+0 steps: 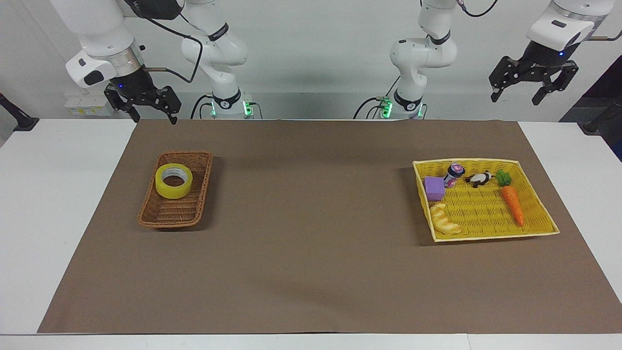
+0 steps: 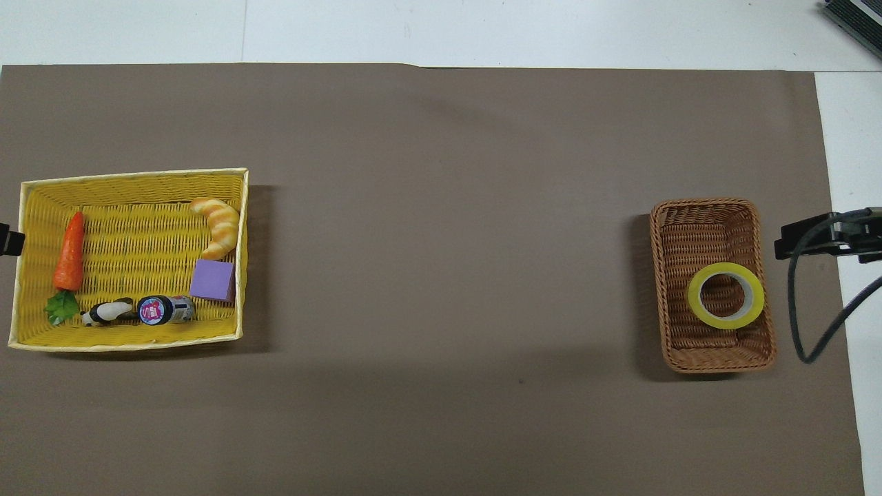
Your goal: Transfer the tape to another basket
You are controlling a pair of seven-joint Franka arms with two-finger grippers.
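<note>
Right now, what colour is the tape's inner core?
Grey-white, inside the yellow tape lying in the brown basket. The facing view shows it best.
</note>
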